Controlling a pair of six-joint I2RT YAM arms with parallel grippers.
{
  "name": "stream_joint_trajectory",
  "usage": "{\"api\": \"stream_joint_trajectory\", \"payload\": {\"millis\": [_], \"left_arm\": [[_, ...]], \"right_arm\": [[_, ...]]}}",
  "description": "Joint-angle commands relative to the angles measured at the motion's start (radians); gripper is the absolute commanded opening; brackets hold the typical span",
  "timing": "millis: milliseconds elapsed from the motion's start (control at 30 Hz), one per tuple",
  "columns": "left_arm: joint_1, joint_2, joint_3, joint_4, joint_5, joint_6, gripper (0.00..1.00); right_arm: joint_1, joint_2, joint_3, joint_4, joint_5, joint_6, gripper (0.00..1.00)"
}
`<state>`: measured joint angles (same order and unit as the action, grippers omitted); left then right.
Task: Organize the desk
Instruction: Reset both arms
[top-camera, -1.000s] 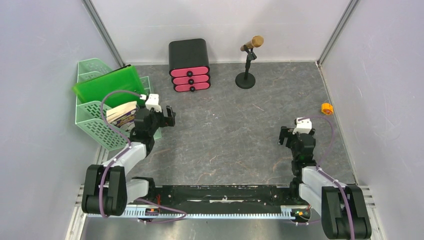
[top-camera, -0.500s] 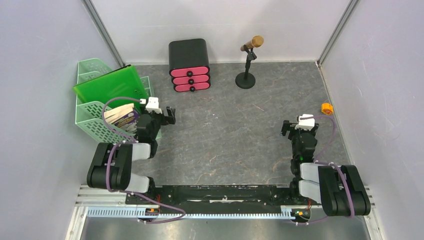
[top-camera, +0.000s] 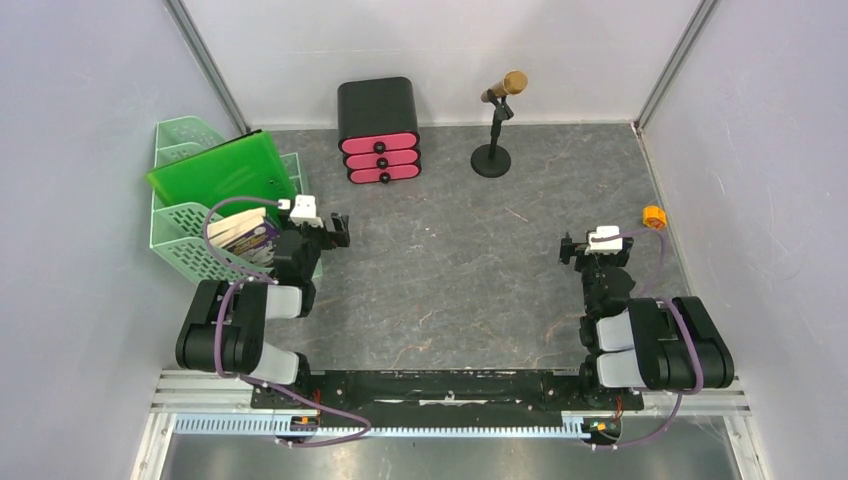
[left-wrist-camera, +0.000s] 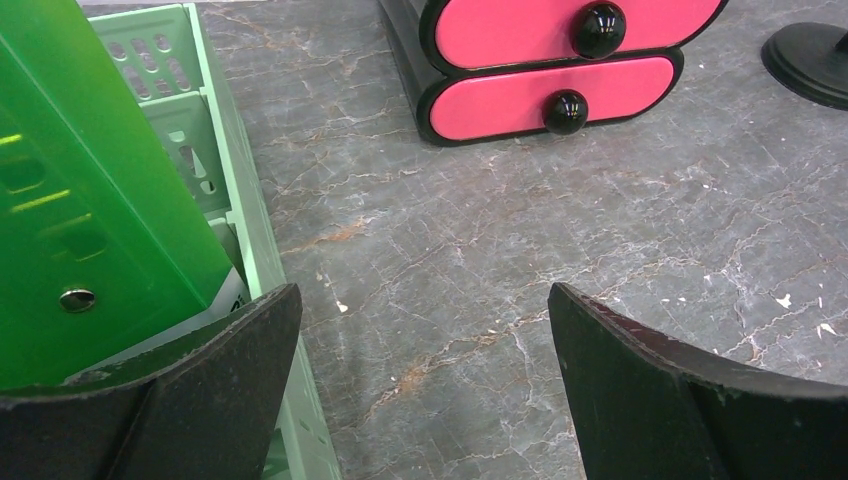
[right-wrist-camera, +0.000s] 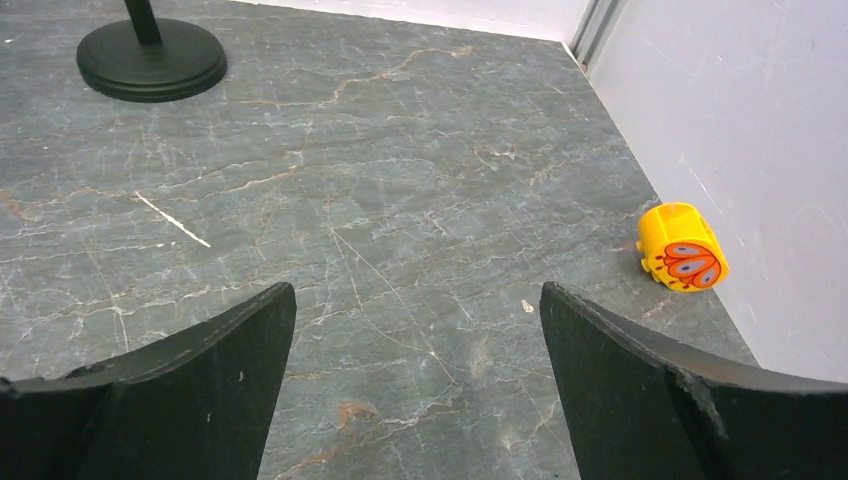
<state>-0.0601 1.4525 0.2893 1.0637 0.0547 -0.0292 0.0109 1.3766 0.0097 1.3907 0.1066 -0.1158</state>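
Left tool (left-wrist-camera: 420, 296), maybe touching mint tray (left-wrist-camera: 215, 130), and right tool (right-wrist-camera: 416, 292) gape above the desk (top-camera: 450, 265).

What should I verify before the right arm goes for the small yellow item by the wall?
- right gripper open, nothing held: ok
- left gripper open, nothing held: ok
- yellow item in the right wrist view, ahead and to the right of the right gripper: ok
- bare desk between the right gripper and the yellow item: ok
- gap between the yellow item and the side wall enough for a finger: cannot tell
- left gripper apart from the mint tray: close beside its rim, contact cannot tell
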Motion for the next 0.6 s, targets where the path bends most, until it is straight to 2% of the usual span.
{"api": "stream_joint_trajectory", "payload": {"millis": [0, 567], "left_arm": [[0.028, 0.021, -0.003, -0.046, -0.101, 0.004, 1.0], [0.028, 0.022, 0.0, -0.051, -0.093, 0.008, 1.0]], "right_arm": [[0.006, -0.001, -0.102, 0.041, -0.045, -0.045, 0.98], [0.007, -0.001, -0.103, 0.045, -0.044, -0.045, 0.98]]}}
